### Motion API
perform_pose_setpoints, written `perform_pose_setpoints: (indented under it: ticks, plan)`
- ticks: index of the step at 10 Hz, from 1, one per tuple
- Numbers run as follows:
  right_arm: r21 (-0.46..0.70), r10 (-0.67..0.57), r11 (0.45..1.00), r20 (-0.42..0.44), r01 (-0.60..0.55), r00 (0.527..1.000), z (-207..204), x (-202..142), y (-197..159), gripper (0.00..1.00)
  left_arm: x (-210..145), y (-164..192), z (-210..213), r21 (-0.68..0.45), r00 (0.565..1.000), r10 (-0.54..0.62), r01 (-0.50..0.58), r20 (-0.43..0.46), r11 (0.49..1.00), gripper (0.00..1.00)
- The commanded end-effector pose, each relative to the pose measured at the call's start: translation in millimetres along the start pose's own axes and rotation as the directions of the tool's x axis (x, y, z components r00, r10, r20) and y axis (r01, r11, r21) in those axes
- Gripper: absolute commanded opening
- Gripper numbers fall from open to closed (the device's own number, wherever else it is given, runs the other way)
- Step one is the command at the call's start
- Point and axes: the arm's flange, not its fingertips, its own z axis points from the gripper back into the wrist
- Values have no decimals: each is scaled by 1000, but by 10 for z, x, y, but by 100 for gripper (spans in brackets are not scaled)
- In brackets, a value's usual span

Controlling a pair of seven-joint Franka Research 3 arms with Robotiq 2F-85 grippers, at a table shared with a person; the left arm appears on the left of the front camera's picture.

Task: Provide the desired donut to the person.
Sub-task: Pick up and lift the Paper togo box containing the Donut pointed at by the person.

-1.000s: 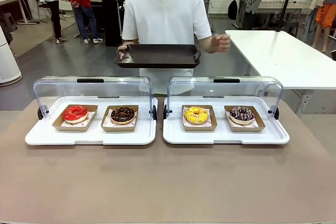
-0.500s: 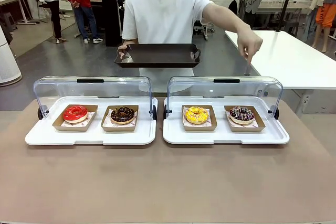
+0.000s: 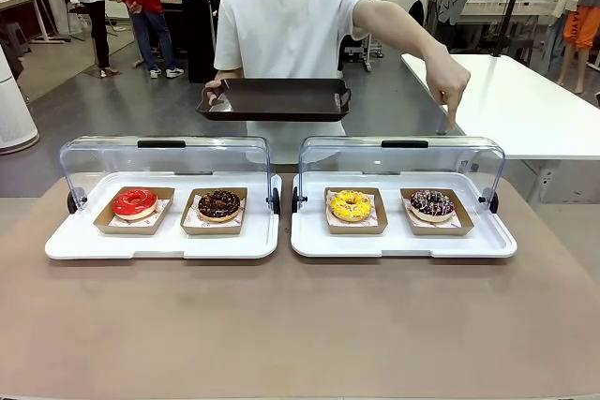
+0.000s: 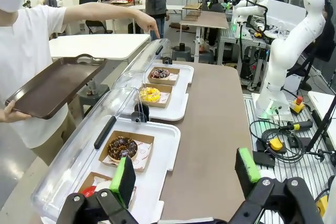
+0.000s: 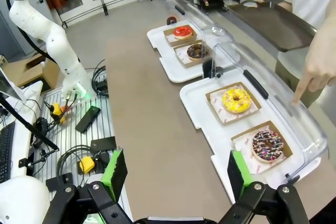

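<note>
The person (image 3: 295,25) stands across the table, holding a dark brown tray (image 3: 275,100) in one hand. Their other hand (image 3: 453,91) points a finger down over the clear lid, above the dark sprinkled donut (image 3: 432,202) at the far right. Beside that donut lies a yellow donut (image 3: 351,204). A red donut (image 3: 134,201) and a chocolate donut (image 3: 219,203) sit in the left case. My left gripper (image 4: 185,174) hangs open over the table's end, near the chocolate donut (image 4: 122,147). My right gripper (image 5: 175,174) is open too, back from the sprinkled donut (image 5: 268,145) and the pointing hand (image 5: 317,72).
Each donut sits in a brown paper tray on a white serving tray (image 3: 164,243), (image 3: 403,245), with clear hinged lids (image 3: 169,158) raised along the far side. The near half of the brown table is bare. Bystanders stand far behind; a white table (image 3: 516,100) is at the right.
The person's free arm has stretched out and come down, its finger now pointing over the right case's far-right donut. The brown tray shifted slightly left. Both grippers stayed open.
</note>
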Motion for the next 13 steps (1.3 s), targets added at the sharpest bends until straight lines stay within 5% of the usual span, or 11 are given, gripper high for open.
perform_pose_setpoints:
  ticks: [1, 13]
  plan:
    - [5, 3, 1000, 8, -3, 1000, -3, -2, -7, 100, 1, -5, 11, -1, 1000, -3, 3, 6, 1000, 100]
    - [5, 3, 1000, 8, -3, 1000, -3, -2, -7, 100, 1, -5, 11, -1, 1000, -3, 3, 6, 1000, 100]
